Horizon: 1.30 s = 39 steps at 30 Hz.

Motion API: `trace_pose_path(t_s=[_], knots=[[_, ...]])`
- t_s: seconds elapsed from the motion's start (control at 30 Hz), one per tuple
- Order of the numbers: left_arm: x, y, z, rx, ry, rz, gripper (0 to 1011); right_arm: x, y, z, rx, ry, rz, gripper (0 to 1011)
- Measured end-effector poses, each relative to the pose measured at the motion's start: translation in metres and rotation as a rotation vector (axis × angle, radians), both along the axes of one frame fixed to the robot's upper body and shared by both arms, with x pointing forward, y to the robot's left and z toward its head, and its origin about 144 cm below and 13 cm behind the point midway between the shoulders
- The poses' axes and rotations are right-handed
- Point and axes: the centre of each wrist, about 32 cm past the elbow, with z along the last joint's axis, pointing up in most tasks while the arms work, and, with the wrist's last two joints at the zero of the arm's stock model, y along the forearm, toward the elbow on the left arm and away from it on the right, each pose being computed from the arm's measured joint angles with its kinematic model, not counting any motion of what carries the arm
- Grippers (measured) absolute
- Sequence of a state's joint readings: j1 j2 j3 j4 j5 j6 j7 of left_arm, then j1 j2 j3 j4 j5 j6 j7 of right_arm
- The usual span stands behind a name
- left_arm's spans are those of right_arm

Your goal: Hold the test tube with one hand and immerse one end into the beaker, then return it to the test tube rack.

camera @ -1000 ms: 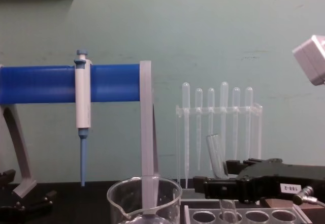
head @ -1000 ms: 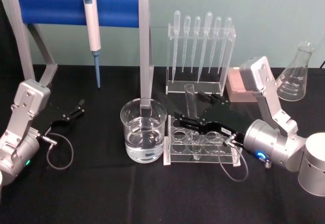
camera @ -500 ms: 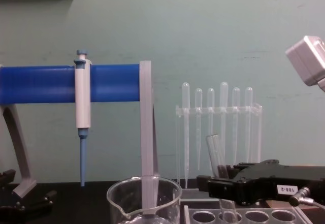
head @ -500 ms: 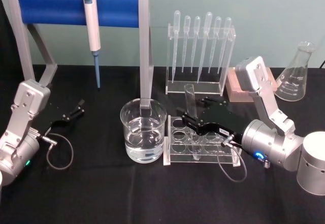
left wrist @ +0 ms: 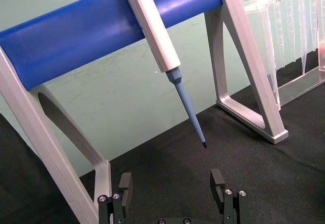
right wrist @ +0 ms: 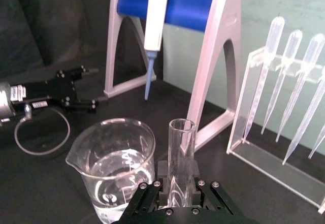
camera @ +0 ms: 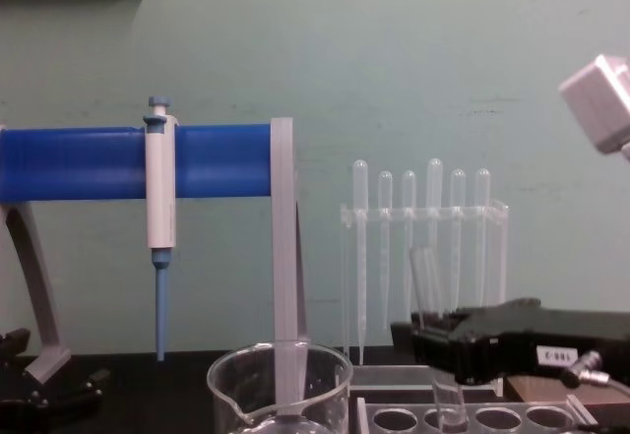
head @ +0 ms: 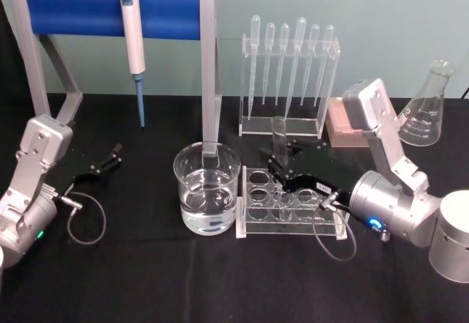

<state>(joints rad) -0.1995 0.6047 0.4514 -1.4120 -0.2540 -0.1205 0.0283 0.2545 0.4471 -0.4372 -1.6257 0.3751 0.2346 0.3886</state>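
Fingers (right wrist: 145, 197) of right gripper (head: 279, 168) pinch the test tube (head: 278, 134) upright, base below them at the rack (head: 253, 224). Risk: swinging toward beaker (head: 207, 191) early could snag the rack. Left gripper (head: 110, 156) parked, spread.

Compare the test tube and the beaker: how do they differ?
The test tube is slim; the beaker is far wider, with a spout. The test tube is clamped in the right gripper; the beaker stands free. The beaker holds clear liquid; the test tube looks empty. Both are clear, upright glass.
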Motion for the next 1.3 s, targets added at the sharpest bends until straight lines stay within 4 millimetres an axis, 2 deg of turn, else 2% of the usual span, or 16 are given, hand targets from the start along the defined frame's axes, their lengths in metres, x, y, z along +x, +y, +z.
trace_pose_path(t_s=[0.63,1.3], knots=[[0.000,0.000,0.000,0.000,0.000,0.000,1000,-0.030,-0.002,0.032,0.084,-0.196,-0.033,225],[0.000,0.000,0.000,0.000,0.000,0.000,1000,-0.032,-0.003,0.031,0.109,-0.200,-0.052,225]])
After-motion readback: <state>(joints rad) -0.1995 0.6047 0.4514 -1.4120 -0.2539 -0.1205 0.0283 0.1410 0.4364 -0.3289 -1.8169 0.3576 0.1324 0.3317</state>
